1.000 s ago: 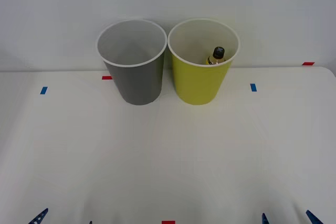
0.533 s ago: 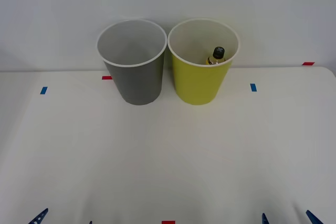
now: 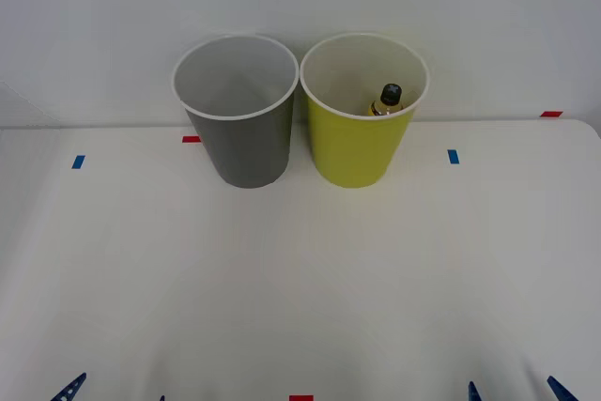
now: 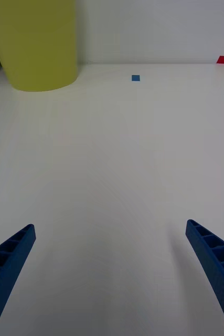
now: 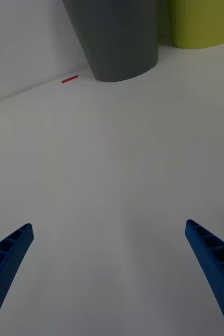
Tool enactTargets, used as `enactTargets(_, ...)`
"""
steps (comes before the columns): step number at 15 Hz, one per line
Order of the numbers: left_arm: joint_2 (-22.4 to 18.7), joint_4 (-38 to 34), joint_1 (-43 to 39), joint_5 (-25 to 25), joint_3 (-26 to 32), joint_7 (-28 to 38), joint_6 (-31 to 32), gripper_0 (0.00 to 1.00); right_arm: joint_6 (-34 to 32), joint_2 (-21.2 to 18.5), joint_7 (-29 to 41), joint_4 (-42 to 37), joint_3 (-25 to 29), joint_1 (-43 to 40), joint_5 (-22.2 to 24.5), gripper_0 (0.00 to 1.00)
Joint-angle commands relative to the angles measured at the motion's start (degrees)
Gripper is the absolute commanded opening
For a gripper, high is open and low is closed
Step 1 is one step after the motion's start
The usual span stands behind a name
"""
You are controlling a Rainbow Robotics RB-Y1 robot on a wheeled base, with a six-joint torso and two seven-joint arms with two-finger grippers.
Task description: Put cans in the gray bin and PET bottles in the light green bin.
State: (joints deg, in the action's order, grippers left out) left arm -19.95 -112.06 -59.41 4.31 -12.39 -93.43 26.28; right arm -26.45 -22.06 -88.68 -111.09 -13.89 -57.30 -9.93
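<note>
While my left gripper point(image 5: 109, 278) and right gripper point(image 4: 109, 278) hang spread apart, the yellow, black-capped PET bottle point(image 3: 386, 101) stands inside the light green bin point(image 3: 355, 147).

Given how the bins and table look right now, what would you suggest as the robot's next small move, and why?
Probably none beyond staying parked: the PET bottle already stands in the light green bin, the gray bin looks empty, and the left gripper and right gripper hang open over bare table.

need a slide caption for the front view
Dark gray tapered bin beside yellow-green tapered bin holding a black-capped yellow bottle; both blue grippers open at the near edge.
</note>
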Motion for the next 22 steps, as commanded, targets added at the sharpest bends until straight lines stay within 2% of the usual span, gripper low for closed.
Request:
enactTargets(1,0.0,0.0,0.0,0.0,0.0,0.0,0.0,1.00,0.0,0.0,0.0,0.0,0.0,0.0,0.0,1.00)
enactTargets(22,0.0,0.0,0.0,0.0,0.0,0.0,0.0,1.00,0.0,0.0,0.0,0.0,0.0,0.0,0.0,1.00)
